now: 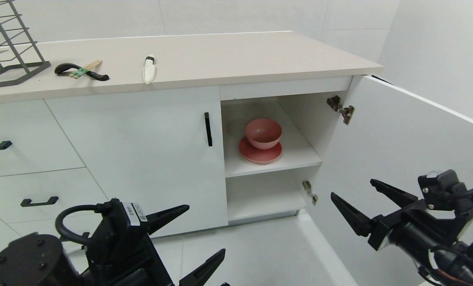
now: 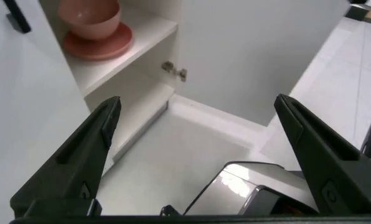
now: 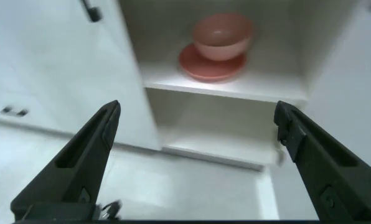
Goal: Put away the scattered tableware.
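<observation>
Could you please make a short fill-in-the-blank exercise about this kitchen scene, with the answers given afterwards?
1. The pink bowl sits on a pink ____ inside the cabinet.
2. The cabinet door on the robot's right stands ____.
3. The chopsticks and the black spoon lie together on the ____.
4. The left gripper and the right gripper are both open and hold ____.

Answers: plate; open; countertop; nothing.
</observation>
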{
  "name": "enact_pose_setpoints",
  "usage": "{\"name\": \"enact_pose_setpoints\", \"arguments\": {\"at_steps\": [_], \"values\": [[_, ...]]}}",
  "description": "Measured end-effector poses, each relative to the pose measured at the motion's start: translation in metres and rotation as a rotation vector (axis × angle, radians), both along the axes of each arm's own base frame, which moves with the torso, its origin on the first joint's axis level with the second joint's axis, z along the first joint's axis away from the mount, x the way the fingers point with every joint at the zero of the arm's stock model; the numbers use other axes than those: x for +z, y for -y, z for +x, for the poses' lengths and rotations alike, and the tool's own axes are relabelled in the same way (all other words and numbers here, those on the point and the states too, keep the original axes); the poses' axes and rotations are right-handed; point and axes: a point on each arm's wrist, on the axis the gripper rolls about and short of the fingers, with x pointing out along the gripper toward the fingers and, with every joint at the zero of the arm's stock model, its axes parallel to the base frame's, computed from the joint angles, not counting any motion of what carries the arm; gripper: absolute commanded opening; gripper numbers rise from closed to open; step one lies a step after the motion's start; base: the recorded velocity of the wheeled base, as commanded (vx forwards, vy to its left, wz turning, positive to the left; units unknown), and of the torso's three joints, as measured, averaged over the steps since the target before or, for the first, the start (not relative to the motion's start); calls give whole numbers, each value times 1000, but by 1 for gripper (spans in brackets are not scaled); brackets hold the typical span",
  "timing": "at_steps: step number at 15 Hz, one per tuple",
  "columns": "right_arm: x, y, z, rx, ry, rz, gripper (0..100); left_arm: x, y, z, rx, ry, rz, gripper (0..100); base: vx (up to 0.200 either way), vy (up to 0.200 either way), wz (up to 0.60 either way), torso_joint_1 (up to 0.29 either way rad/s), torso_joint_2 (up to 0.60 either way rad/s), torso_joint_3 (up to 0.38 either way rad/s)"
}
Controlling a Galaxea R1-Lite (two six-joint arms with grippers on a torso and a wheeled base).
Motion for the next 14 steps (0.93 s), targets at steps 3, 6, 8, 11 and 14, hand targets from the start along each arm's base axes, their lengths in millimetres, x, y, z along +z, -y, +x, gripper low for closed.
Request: {"name": "enact_pose_setpoints", "arguments": {"at_steps": [3, 6, 8, 11, 14], "values": [[10, 4, -5, -12, 48, 27, 100, 0, 0, 1, 5, -2, 0, 100, 0, 0, 0, 0, 0, 0], [27, 10, -16, 110, 144, 49, 100, 0, 0, 1, 4, -2, 0, 100, 0, 0, 0, 0, 0, 0], [34, 23, -17, 172, 181, 41, 100, 0, 0, 0, 3, 0, -1, 100, 0, 0, 0, 0, 0, 0], [33, 41, -26, 152, 128, -1, 100, 1, -1, 0, 2, 4, -6, 100, 0, 0, 0, 0, 0, 0], [35, 58, -55, 134, 114, -47, 100, 4, -4, 1, 16, 21, -14, 100, 0, 0, 0, 0, 0, 0]]}}
